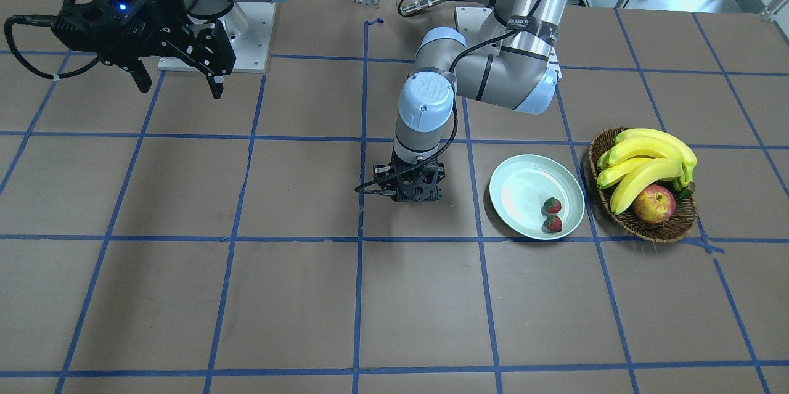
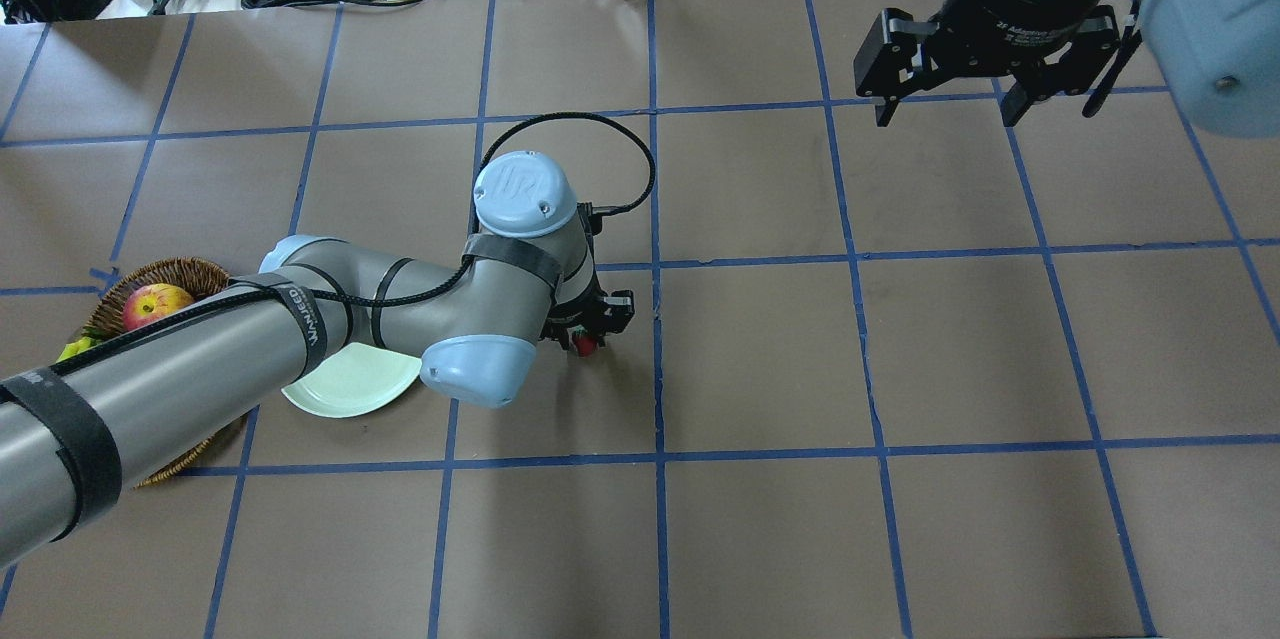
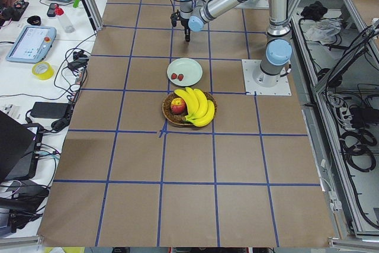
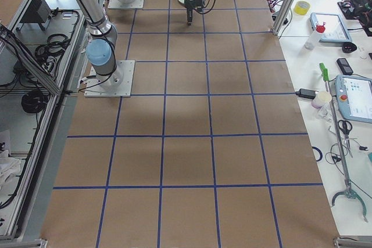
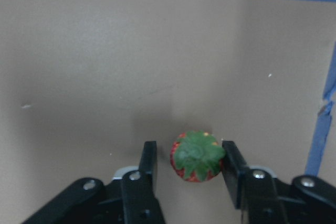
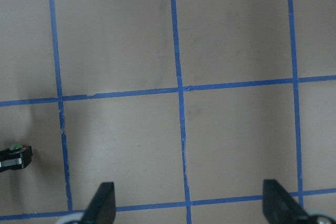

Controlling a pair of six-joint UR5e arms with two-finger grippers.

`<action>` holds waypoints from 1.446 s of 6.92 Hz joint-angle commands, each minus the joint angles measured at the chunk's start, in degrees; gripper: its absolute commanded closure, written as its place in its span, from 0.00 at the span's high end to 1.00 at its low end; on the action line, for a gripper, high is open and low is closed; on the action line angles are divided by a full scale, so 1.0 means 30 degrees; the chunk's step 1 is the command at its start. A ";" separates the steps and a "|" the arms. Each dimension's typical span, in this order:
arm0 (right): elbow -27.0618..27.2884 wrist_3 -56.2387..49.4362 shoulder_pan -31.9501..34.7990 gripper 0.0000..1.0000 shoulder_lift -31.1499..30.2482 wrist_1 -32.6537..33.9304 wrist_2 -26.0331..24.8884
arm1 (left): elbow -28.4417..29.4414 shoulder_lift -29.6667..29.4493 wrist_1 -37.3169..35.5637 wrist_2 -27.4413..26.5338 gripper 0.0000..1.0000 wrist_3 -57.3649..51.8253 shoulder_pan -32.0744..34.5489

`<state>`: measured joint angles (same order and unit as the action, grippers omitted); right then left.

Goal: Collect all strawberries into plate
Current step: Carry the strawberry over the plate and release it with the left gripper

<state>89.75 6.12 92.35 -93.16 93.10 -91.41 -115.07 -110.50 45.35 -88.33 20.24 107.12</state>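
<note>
One strawberry [image 5: 197, 156] lies on the brown table between the fingers of my left gripper [image 5: 189, 148]. The right finger touches it and a gap shows at the left finger, so the gripper is open around it. The overhead view shows this berry [image 2: 587, 346] under the left gripper [image 2: 592, 319]. Two more strawberries [image 1: 553, 205] [image 1: 553, 224] lie in the pale mint plate [image 1: 518, 187], which stands to the side of the left gripper [image 1: 418, 190]. My right gripper [image 1: 180, 87] hangs open and empty, high over the far side of the table.
A wicker basket [image 1: 644, 232] with bananas [image 1: 647, 163] and a red-yellow apple [image 1: 653, 204] stands just beyond the plate. In the overhead view my left arm hides much of the plate [image 2: 350, 384] and the basket [image 2: 185, 269]. Blue tape lines grid the table.
</note>
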 commanded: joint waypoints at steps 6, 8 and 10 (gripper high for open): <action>-0.0970 0.0009 0.0096 1.00 0.0555 -0.0710 0.0060 | 0.0535 0.2461 0.1402 -0.1376 0.03 -0.7019 -0.5105; -0.0970 0.0009 0.0096 1.00 0.0555 -0.0681 0.0060 | 0.0710 0.3257 0.2866 -0.2308 0.02 -0.9366 -0.7018; -0.0970 0.0009 0.0125 1.00 0.0555 -0.0711 0.0089 | -0.0481 0.3346 0.3281 -0.2226 0.01 -1.2266 -0.9008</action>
<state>86.84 6.15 92.65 -91.50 91.00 -91.17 -114.13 -100.66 54.58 -95.06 -10.63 83.85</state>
